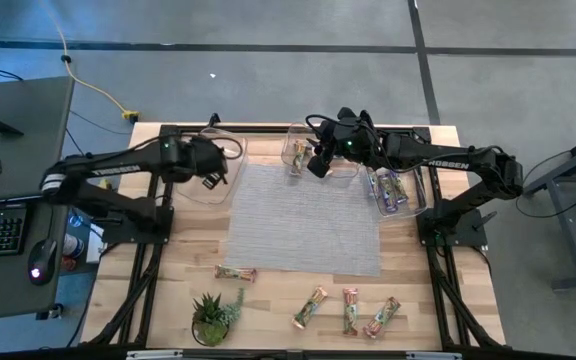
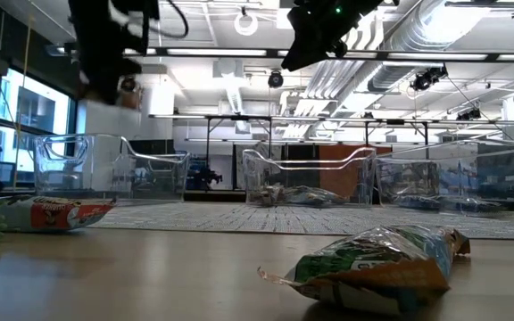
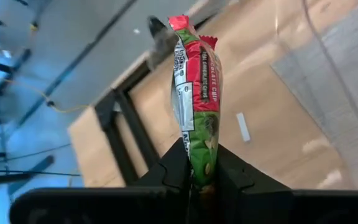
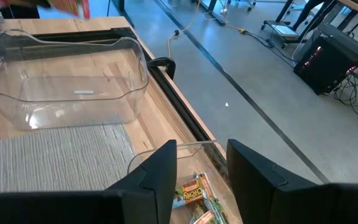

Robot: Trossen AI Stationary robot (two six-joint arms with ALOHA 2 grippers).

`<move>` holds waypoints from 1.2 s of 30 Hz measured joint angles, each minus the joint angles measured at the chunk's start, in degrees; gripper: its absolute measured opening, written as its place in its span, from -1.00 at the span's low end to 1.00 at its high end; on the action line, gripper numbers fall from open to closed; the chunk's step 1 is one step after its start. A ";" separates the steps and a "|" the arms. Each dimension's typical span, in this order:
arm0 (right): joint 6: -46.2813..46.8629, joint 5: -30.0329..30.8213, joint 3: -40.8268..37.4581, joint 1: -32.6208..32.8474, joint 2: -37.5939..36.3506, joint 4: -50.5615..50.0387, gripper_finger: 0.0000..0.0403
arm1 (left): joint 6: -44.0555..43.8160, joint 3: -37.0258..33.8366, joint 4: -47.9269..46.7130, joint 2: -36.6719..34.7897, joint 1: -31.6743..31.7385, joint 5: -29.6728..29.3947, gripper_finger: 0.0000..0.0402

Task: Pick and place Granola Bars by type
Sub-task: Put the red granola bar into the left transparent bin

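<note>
Left gripper [image 3: 194, 180] clamped on a red-and-green granola bar [image 3: 196, 102], wrapper standing up out of the fingers; I see it hanging over the left clear tub [image 1: 211, 165] near the table's far-left corner; that tub looks empty in the right wrist view [image 4: 67, 87].

Right gripper [image 4: 201, 168] hovers above the middle clear tub [image 1: 313, 160] at the far edge; fingers parted, nothing between them; a green-orange granola bar [image 4: 188, 191] lies in that tub under them.

Right clear tub [image 1: 398, 190] toward the far-right corner holds a few blue-purple granola bars [image 1: 395, 189].

Grey mat [image 1: 303, 220] covers the middle of the wooden table [image 1: 178, 280], bare of bars.

Loose bars along the near edge: one [image 1: 235, 272] just off the mat's near-left corner; three more [image 1: 311, 307], [image 1: 350, 310], [image 1: 381, 317] in a row toward the near-right; exact colours hard to tell from above; low view shows a green-wrapped bar [image 2: 373, 260] up close.

Small potted plant [image 1: 211, 318] sits at the near edge, left of the row.
</note>
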 joint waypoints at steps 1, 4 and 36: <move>0.00 0.00 0.00 0.00 0.00 0.00 -0.39 | 2.68 -2.38 3.22 -0.73 1.54 1.22 -0.81; 0.00 0.00 0.00 0.00 0.00 0.00 -0.39 | 10.62 -9.60 13.16 -1.73 5.52 5.22 -0.81; 0.00 0.00 0.00 0.00 0.00 0.00 -0.39 | 40.00 -2.37 22.24 0.50 13.00 54.69 -0.17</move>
